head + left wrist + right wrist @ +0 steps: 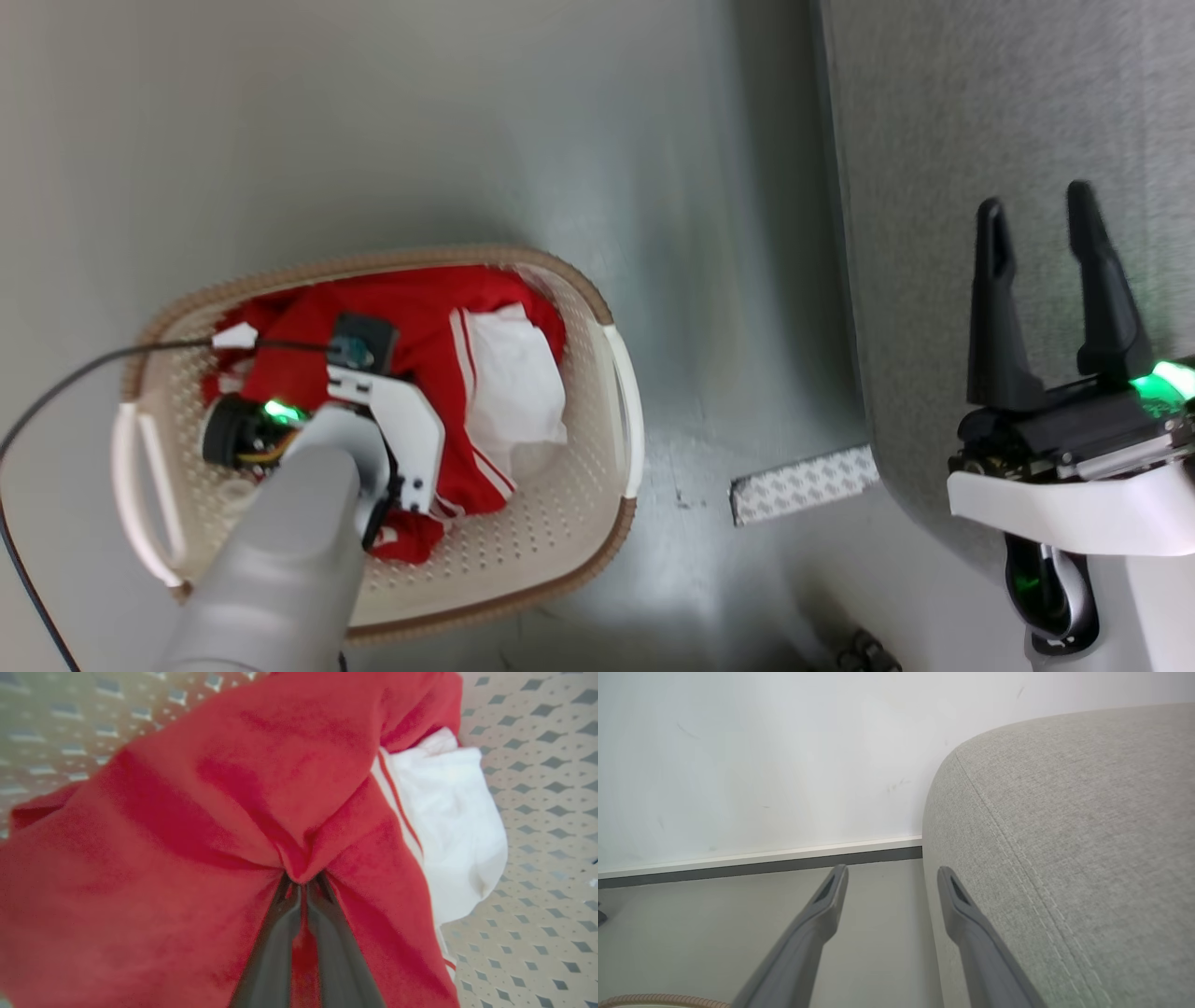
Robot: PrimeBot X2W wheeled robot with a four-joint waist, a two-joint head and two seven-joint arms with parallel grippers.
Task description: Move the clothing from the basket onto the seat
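The red clothing [420, 355] with white panels and stripes lies bunched in the cream basket [579, 504] with the brown rim, on the floor at the lower left. My left arm reaches down into the basket; its fingertips are hidden under the wrist in the head view. In the left wrist view my left gripper [302, 891] is shut on a pinched fold of the red clothing [210, 812], with the white panel [453, 821] to the right. My right gripper [1041, 219] stands open over the grey seat [980, 112]. In its own wrist view the right gripper [892, 877] is empty beside the seat [1064, 835].
A patterned grey-white strip [803, 485] lies on the floor between basket and seat. A black cable [84, 369] runs over the basket's left rim. A white wall with a skirting board [761, 858] stands beyond the floor. The basket's rim [654, 1000] shows at the bottom left.
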